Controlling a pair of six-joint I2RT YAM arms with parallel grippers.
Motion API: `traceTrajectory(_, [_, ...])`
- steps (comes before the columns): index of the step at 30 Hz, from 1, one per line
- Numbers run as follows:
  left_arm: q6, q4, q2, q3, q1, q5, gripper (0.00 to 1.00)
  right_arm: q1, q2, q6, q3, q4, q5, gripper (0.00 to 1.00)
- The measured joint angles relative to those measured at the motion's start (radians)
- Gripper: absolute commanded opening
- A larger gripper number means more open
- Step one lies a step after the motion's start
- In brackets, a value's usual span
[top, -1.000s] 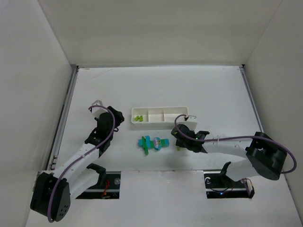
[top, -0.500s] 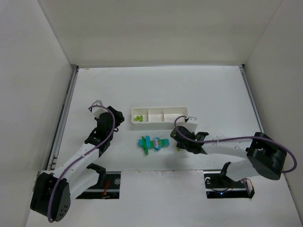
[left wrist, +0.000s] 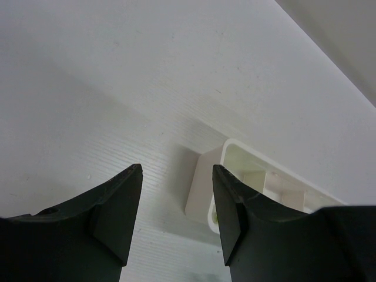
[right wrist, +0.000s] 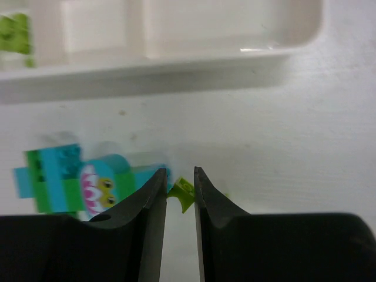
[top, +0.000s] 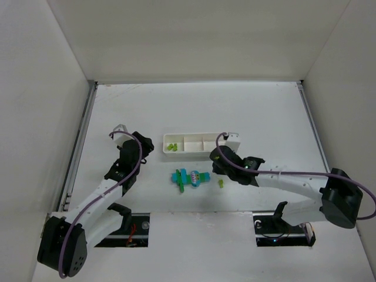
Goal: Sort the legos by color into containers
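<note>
white table [top: 247, 111], plain white walls [top: 194, 35]

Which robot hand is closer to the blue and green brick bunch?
Right. The right gripper is just right of the brick bunch; the left gripper is well off to its left, by the tray's left end.

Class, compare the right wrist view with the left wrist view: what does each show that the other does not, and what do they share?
Only the right wrist view shows the blue-and-green brick cluster, a small yellow-green brick in the narrow gap of the right gripper, and the right end of the tray. Only the left wrist view shows the left gripper, fingers apart with nothing between, and the tray's left end wall. Both show the white tray and the table.
</note>
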Motion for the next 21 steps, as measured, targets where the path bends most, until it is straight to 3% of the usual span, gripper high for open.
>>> traceTrajectory(4, [-0.004,-0.001,-0.035,-0.010,0.000,0.000,0.48,0.000,0.113,-0.077,0.158,0.115,-0.071,0.23])
traceTrajectory(11, [-0.018,-0.034,-0.124,-0.047,0.001,0.000,0.48,-0.008,0.451,-0.173,0.481,0.314,-0.169,0.23])
traceTrajectory(15, [-0.023,-0.042,-0.127,-0.059,0.001,0.000,0.48,-0.018,0.586,-0.199,0.579,0.336,-0.188,0.39])
traceTrajectory(21, [-0.025,-0.053,-0.124,-0.060,0.012,0.001,0.48,-0.031,0.616,-0.221,0.585,0.331,-0.181,0.49])
